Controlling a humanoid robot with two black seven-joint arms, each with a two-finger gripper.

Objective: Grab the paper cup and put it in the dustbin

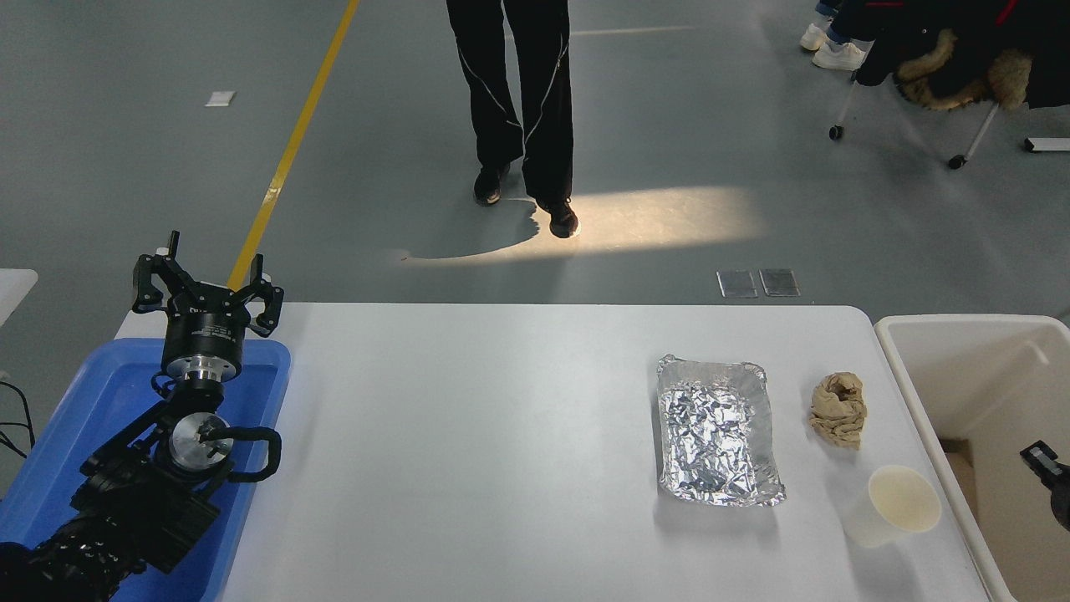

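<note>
head view: right hand (1049, 472), grip unreadable, sits over the bin (907, 401); cup (894, 506) just left of it ungrasped; reach comes next.

On the white table (501, 468) a foil tray (717, 431) lies beside a tan paper wad (838, 409), apart from it. A blue tray (92, 410) sits at the left edge. Behind the table, a person's legs (522, 92) stand on the grey floor (125, 184), near a yellow line (288, 150).

place: industrial hall / lab | cues: grey floor (167, 167), yellow lane line (288, 155), white table (468, 451)
</note>
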